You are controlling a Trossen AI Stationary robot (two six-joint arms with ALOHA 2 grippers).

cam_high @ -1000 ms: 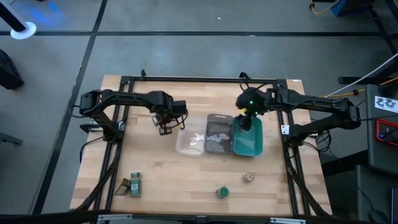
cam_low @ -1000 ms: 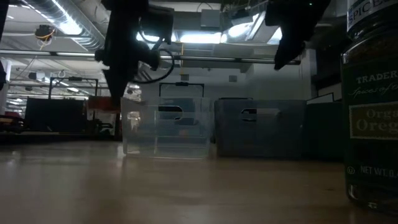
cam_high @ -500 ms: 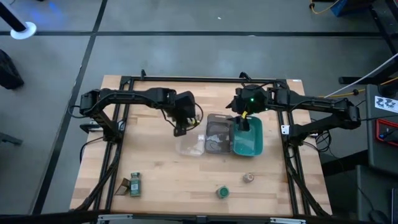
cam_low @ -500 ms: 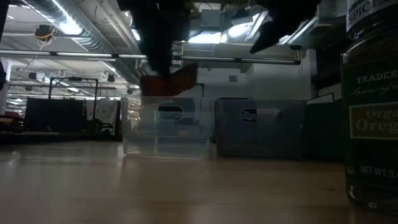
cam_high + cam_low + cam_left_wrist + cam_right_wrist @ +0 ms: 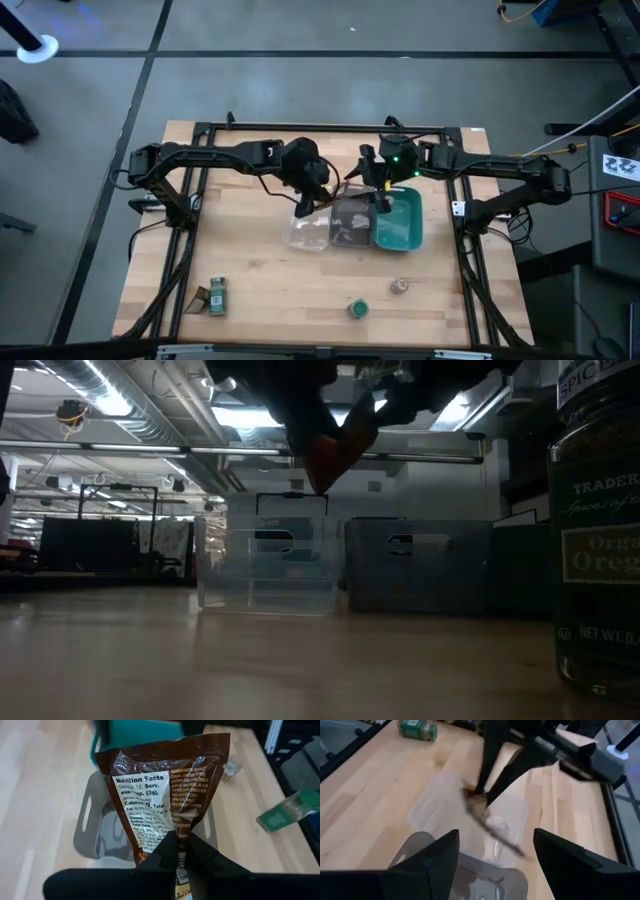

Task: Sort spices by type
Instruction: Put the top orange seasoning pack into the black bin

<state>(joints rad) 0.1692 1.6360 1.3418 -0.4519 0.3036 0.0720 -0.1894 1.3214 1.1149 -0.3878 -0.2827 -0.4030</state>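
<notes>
My left gripper (image 5: 303, 208) is shut on a flat brown sachet (image 5: 165, 790) with a white nutrition label, held in the air over the clear tray (image 5: 305, 232) and the grey tray (image 5: 350, 222). In the low view the sachet (image 5: 335, 452) shows reddish and tilted above the trays. My right gripper (image 5: 495, 865) is open and hovers where the grey tray meets the teal tray (image 5: 400, 222). On the near part of the table are a green-labelled jar lying beside a second sachet (image 5: 214, 297), a green-lidded jar (image 5: 357, 309) and a small pinkish-lidded jar (image 5: 400, 286). My left gripper pinches the sachet by one narrow end (image 5: 179, 851) between its two fingers. The fingers (image 5: 487, 767) come from above, slanting down. The sachet is lifted clear of table and trays, and sticks out tilted beyond the fingertips, label side toward the wrist camera.
Three trays stand side by side mid-table: clear, grey, teal. The grey tray (image 5: 97, 832) is empty. A large dark oregano jar (image 5: 597, 530) stands close to the low camera. Bare wood lies between the trays and the near edge.
My left gripper has moved toward the table's right, from left of the clear tray to over the clear and grey trays, carrying the sachet, which has tipped. My right gripper has shifted from over the teal tray toward the table's left.
</notes>
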